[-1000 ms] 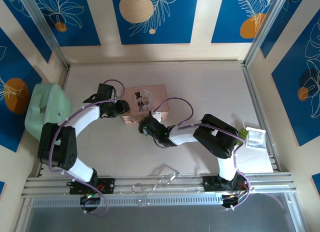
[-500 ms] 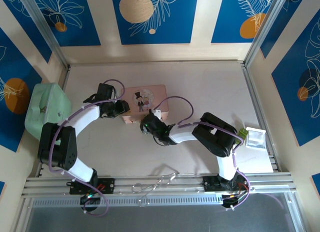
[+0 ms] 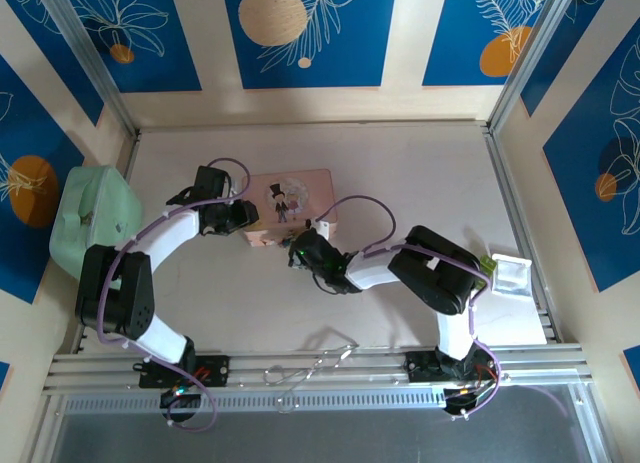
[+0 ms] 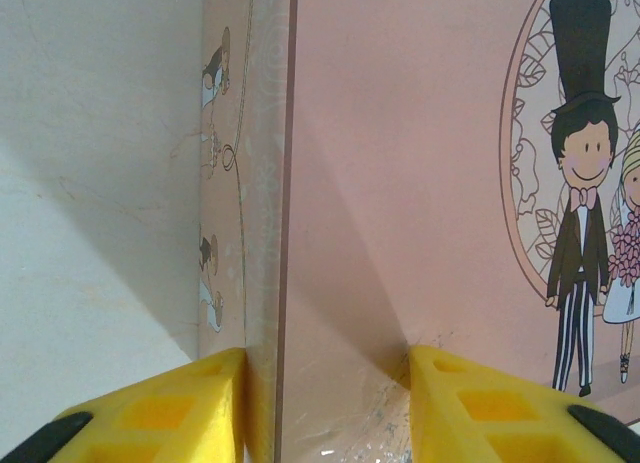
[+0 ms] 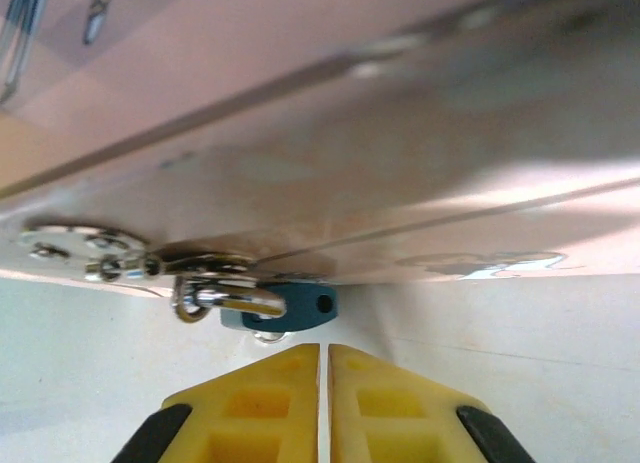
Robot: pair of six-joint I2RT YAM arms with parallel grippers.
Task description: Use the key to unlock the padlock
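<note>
The pink tin lies flat on the table with its picture lid facing up. The left gripper is at the tin's left end. Its jaws are partly spread and clamp the tin's corner, with one yellow finger against the tin's side wall and the other pressed on the lid by the drawn groom. The padlock, a small teal-blue body with a silvery shackle, hangs from the metal hasp on the tin's front wall, at its lower edge. The right gripper is at that same front wall, directly beneath the padlock and very close to it. Its two fingers are drawn together with only a thin slit between them. They pinch nothing. A small silvery ring shows at the padlock's underside, just above the fingertips.
</note>
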